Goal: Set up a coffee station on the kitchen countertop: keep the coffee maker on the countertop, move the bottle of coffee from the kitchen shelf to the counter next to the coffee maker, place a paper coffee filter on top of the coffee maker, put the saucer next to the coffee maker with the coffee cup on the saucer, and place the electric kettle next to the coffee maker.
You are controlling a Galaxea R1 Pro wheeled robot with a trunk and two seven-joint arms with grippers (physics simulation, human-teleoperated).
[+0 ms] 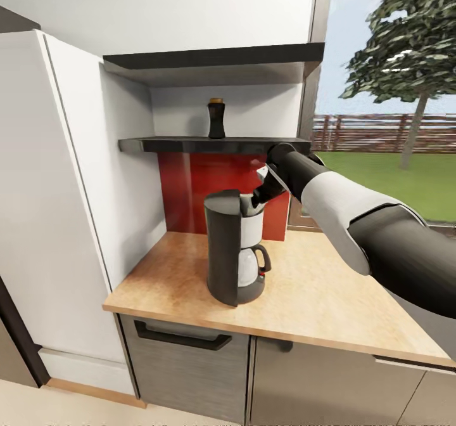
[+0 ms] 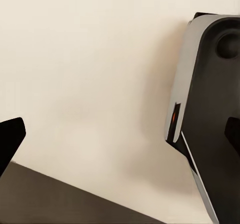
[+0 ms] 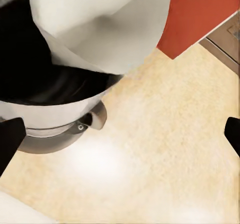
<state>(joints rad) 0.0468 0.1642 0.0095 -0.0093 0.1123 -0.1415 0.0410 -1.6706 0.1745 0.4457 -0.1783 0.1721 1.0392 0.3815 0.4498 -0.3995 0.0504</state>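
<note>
While the bottle of coffee (image 1: 216, 118) stands on the kitchen shelf (image 1: 190, 144), the right gripper (image 1: 258, 199), jaws spread wide and empty, hovers over the coffee maker (image 1: 233, 255) on the surface (image 1: 316, 293).

The coffee maker (image 1: 234, 248) stands on the counter (image 1: 316, 299), near its left end. Above and behind it, the bottle of coffee (image 1: 216, 118) stands upright on the kitchen shelf (image 1: 190, 144), beneath a second shelf (image 1: 215, 58). The right claw (image 1: 256, 201) hangs over the machine's top.

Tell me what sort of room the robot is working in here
Most likely a home kitchen: a coffee maker stands on a wood-grain countertop over grey cabinet fronts, with a red backsplash under a wall shelf.
</note>
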